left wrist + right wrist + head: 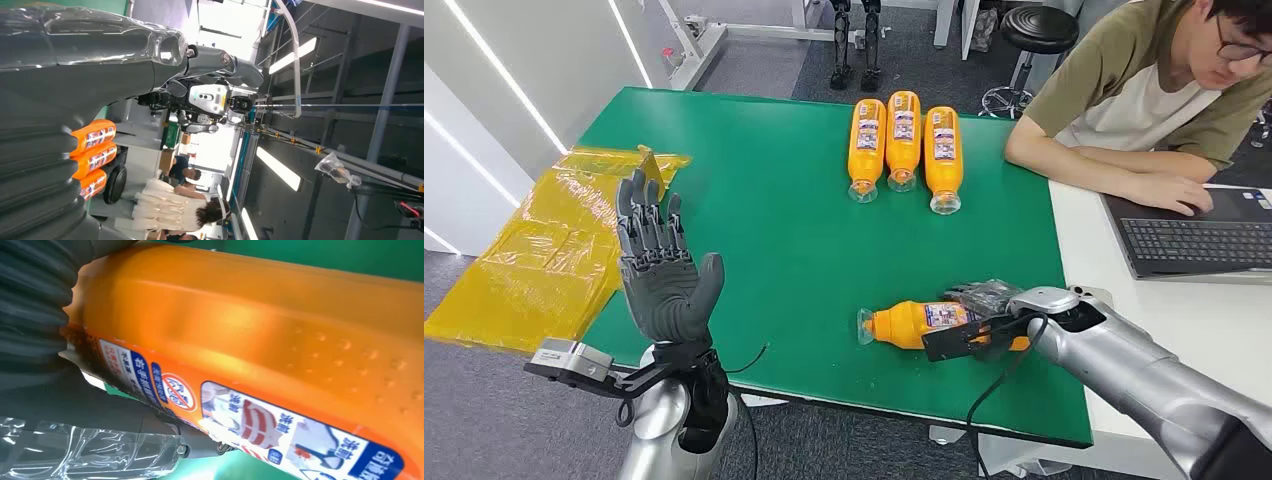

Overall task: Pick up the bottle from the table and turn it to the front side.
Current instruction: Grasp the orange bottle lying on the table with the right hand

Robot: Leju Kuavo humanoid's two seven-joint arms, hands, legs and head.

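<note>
A person (1164, 90) types across the table from yellow bags (554, 250).

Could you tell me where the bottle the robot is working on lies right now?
In the head view, the bottle lies on its side near the green table's front edge, right hand at it, apart from the three bottles at the back.

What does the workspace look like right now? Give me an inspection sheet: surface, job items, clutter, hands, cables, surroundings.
Surface: green table, a white desk butted against its right side.
Job's things: orange bottle lying on its side near the front edge, cap pointing left.
Clutter: three more orange bottles lying side by side at the far edge; yellow plastic bags off the left edge.
Hands: right hand open at the lying bottle; left hand raised, fingers apart, holding nothing.
Cables: black cable looping under the right wrist; thin one by the left wrist.
Surroundings: person seated at a laptop; black stool behind.
</note>
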